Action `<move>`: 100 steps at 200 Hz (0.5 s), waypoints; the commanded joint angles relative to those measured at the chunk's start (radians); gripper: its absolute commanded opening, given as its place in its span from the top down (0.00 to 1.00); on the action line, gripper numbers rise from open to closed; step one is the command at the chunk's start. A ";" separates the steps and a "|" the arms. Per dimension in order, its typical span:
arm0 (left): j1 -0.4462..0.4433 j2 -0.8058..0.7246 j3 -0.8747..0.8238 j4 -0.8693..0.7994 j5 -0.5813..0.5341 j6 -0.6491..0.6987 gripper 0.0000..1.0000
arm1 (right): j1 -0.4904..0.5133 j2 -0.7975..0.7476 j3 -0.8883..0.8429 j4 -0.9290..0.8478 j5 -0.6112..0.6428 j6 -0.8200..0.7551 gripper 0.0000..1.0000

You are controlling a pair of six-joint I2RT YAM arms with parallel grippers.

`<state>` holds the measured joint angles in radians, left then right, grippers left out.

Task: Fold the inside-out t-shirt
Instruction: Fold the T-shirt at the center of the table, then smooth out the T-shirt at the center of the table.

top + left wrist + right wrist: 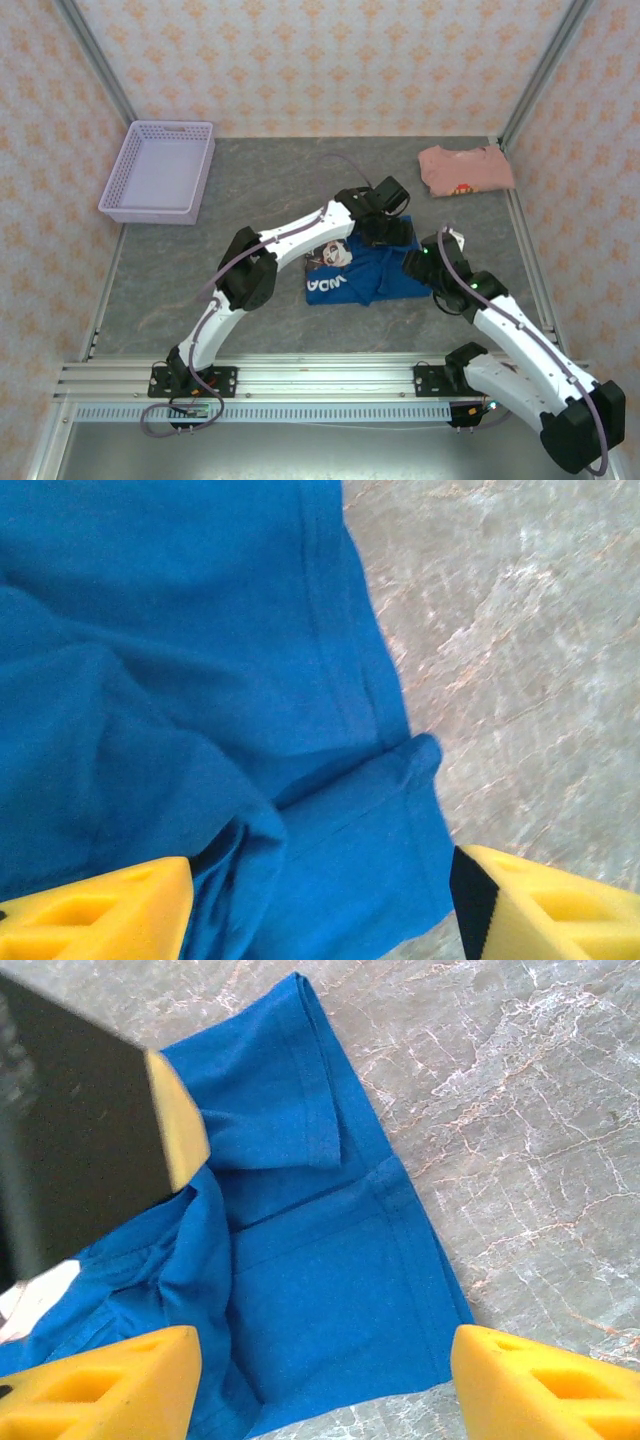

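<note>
The royal-blue inside-out t-shirt [370,275] lies bunched in the middle of the grey table, with its white-and-orange graphic [330,258] facing up at its left end. My left gripper [385,228] hovers over the shirt's far edge. In the left wrist view it [320,905] stands open, and a hemmed fold of blue cloth [340,830] lies loose between the yellow fingers. My right gripper [425,262] is at the shirt's right end. It [325,1385] is open over a flat hemmed corner of the t-shirt [320,1280], and the left gripper's finger [178,1125] is just beyond.
A lavender plastic basket [160,170] sits at the back left. A folded salmon-pink shirt [465,168] lies at the back right by the frame post. Bare grey tabletop [250,310] stretches in front of and to the left of the blue shirt.
</note>
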<state>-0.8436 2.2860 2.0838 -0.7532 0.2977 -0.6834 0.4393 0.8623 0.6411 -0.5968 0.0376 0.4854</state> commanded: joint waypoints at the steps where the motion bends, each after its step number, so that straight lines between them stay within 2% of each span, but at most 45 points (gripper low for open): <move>1: 0.021 -0.212 -0.108 -0.055 -0.083 0.110 0.28 | -0.037 0.055 0.035 0.041 -0.030 -0.063 0.30; 25: 0.095 -0.402 -0.391 0.046 -0.069 0.081 0.28 | -0.096 0.205 0.079 0.093 -0.178 -0.098 0.29; 43: 0.158 -0.462 -0.549 0.127 0.002 0.055 0.28 | -0.110 0.285 0.111 0.111 -0.200 -0.121 0.29; 60: 0.187 -0.445 -0.587 0.149 0.050 0.058 0.29 | -0.146 0.316 0.117 0.131 -0.205 -0.136 0.29; 100: 0.201 -0.318 -0.567 0.154 0.060 0.069 0.31 | -0.250 0.482 0.163 0.148 -0.289 -0.160 0.30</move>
<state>-0.6292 1.8771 1.5280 -0.6277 0.3202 -0.6273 0.2287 1.2625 0.7490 -0.4690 -0.2005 0.3634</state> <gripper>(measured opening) 0.697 0.703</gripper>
